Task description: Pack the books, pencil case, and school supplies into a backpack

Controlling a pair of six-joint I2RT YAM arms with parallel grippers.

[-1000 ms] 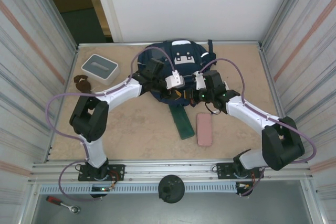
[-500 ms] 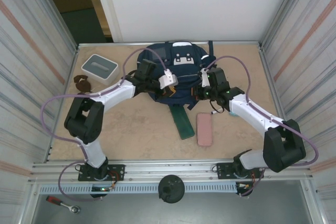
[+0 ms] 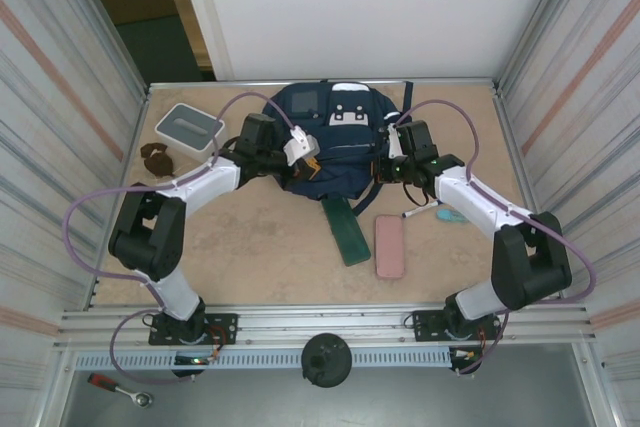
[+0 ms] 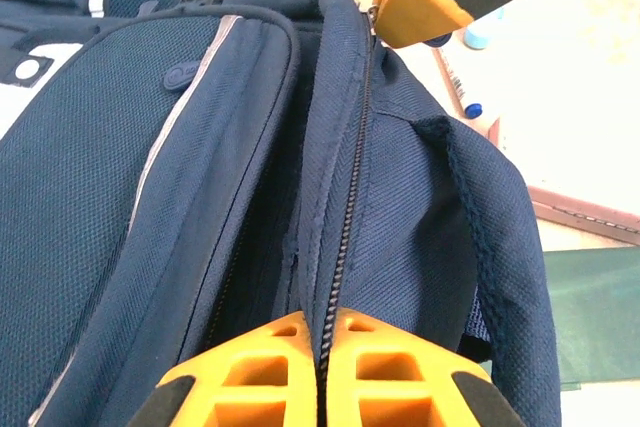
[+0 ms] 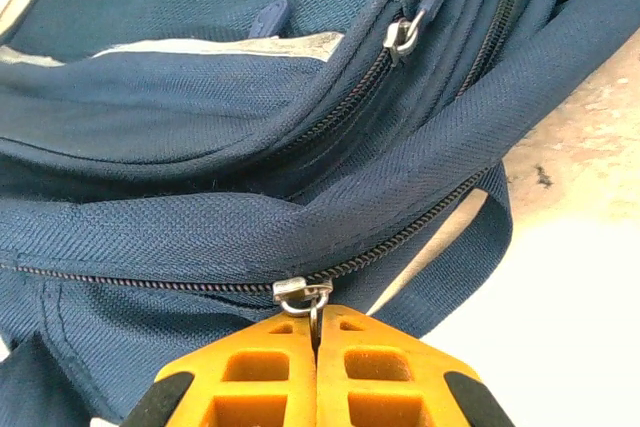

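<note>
item: backpack (image 3: 335, 137), navy, lying at the far middle of the worktop (image 3: 250, 247), main zip (image 4: 345, 197) facing me and, as far as i can see, closed along the stretch between the two arms. left gripper (image 4: 320, 367): jaws pressed together on the fabric seam at the zip's left end, nothing else in them. right gripper (image 5: 315, 347): jaws closed on the metal pull tab (image 5: 303, 294) of the slider at the zip's right end. key relation: the zip's long axis runs straight from one pair of jaws to the other, so in the left wrist view the right gripper sits at the far end of the same line of teeth. my judgement: the slider has to travel along that line away from the left jaws, which act as the anchor. the right arm owns the move. items waiting outside, near side of the bag: dark book (image 3: 345, 229), pink pencil case (image 3: 389, 245) just right of it, marker (image 3: 420, 212) by the right forearm.
</note>
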